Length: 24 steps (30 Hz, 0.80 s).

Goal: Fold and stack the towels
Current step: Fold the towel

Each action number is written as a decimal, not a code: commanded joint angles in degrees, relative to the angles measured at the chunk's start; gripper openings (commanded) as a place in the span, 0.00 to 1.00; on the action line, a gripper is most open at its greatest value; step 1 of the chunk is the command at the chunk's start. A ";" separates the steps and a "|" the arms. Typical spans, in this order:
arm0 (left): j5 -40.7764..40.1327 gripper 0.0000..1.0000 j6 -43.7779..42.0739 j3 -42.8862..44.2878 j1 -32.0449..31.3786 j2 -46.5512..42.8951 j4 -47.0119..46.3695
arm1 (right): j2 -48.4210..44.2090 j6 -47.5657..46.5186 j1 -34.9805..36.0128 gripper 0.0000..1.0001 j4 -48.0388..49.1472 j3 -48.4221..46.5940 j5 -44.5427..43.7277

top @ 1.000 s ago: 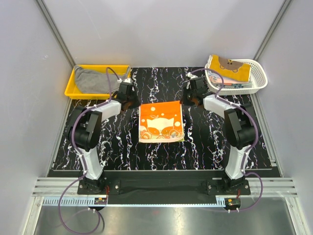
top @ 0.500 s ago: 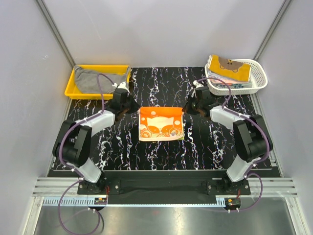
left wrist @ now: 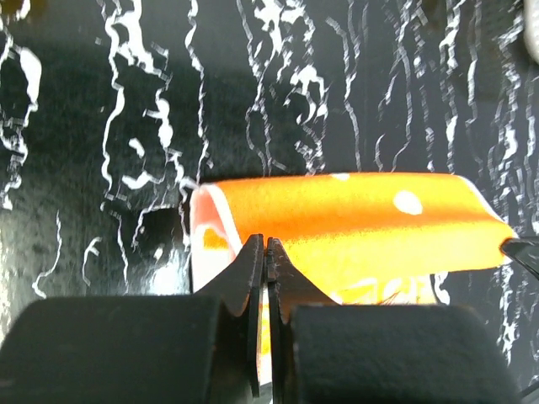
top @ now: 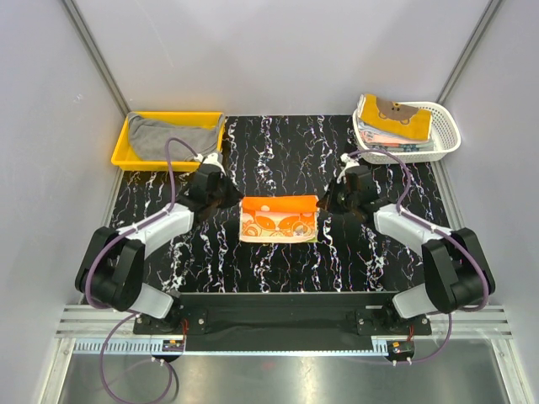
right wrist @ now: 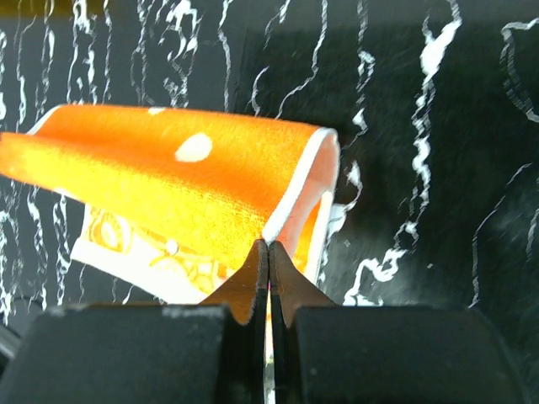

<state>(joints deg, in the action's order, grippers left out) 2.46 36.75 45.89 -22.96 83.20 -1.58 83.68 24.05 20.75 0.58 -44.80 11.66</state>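
On the bench (top: 278,151), the orange towel (top: 279,218) lies half folded, its top layer raised. Left fingers (left wrist: 242,282) are clamped on its left edge, right fingers (right wrist: 246,290) on its right edge. Beyond: grey towel (top: 164,136) in tray (top: 123,150); folded stack (top: 396,118) in basket (top: 446,135).

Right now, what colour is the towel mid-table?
Orange towel with white dots and edging; clearest in the right wrist view.
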 commanded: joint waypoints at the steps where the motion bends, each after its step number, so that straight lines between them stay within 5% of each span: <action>1: -2.28 0.00 0.25 -0.36 -0.68 -2.25 2.71 | -4.30 0.91 1.30 0.00 0.48 1.55 0.29; 24: -4.39 0.00 0.07 -6.60 -5.34 -7.70 6.33 | -8.97 3.54 6.58 0.00 0.13 10.25 -3.40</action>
<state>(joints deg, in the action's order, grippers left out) -0.45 36.75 39.83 -27.83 78.26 5.56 77.25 26.76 26.63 0.16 -34.72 9.91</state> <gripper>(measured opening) 0.024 0.010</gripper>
